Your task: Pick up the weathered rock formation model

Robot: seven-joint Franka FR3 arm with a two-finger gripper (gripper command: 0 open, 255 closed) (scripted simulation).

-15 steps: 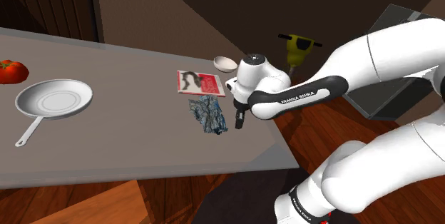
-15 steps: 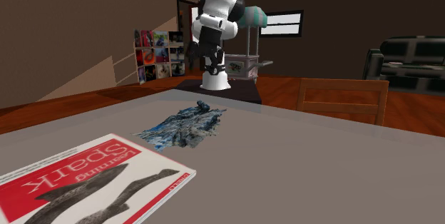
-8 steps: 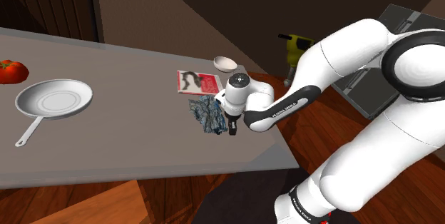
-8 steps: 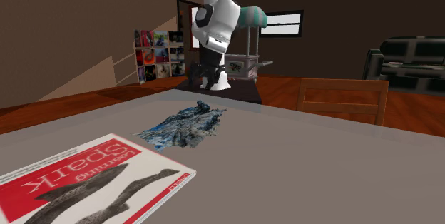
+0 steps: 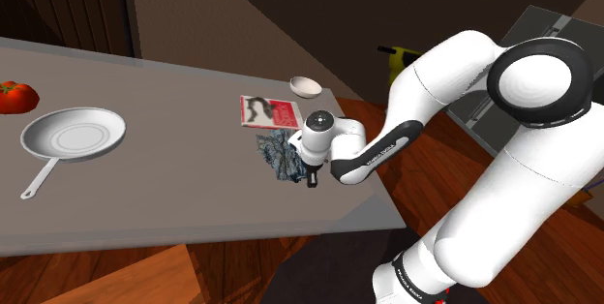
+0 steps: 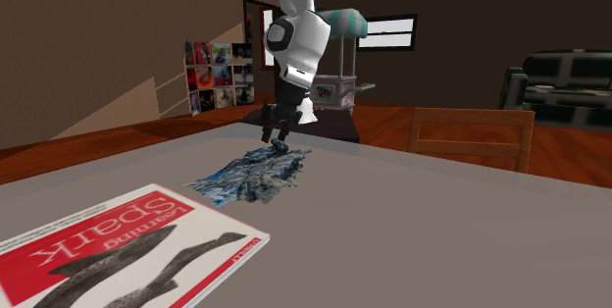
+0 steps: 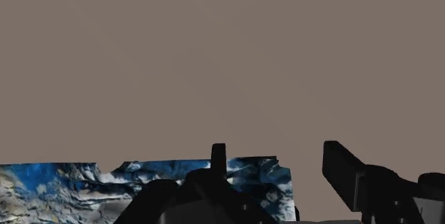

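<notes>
On the grey table (image 5: 174,191) we see a white frying pan (image 5: 74,135) at left, a red tomato (image 5: 16,96) at the left edge, and a magazine (image 5: 270,111) and small bowl (image 5: 306,86) mid-frame.

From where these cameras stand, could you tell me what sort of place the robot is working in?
Most likely a living and dining room in a house: a grey table with a frying pan and a tomato on it, a wooden chair beside it, and a black sofa further back.
</notes>
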